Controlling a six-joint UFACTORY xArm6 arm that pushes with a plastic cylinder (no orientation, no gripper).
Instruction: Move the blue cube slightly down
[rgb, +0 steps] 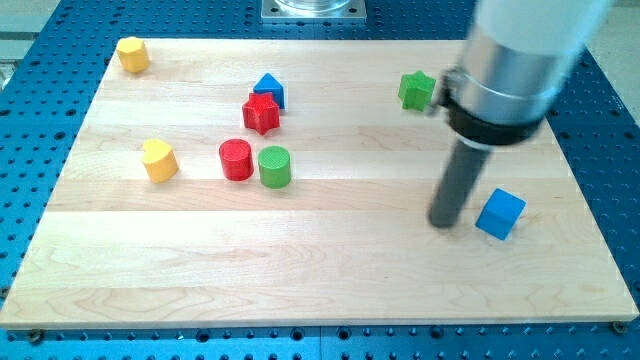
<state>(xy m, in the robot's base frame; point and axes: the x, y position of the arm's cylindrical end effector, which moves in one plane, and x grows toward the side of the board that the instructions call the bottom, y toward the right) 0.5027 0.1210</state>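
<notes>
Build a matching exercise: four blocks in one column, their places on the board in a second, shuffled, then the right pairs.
Blocks:
1. blue cube
2. green star
3. green cylinder
4. blue triangle

Places:
A. just above the red star
B. right of my tip, close by
C. right of the red cylinder, touching or nearly so
D. upper right, beside the arm's silver body

Pairs: 1-B, 2-D, 3-C, 4-A

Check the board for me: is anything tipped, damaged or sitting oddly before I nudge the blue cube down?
Nothing stands out. The blue cube sits flat, turned corner-on to the board edges, with my tip just to its left in the view. The other blocks lie intact on the wooden board, none off its edge.
</notes>
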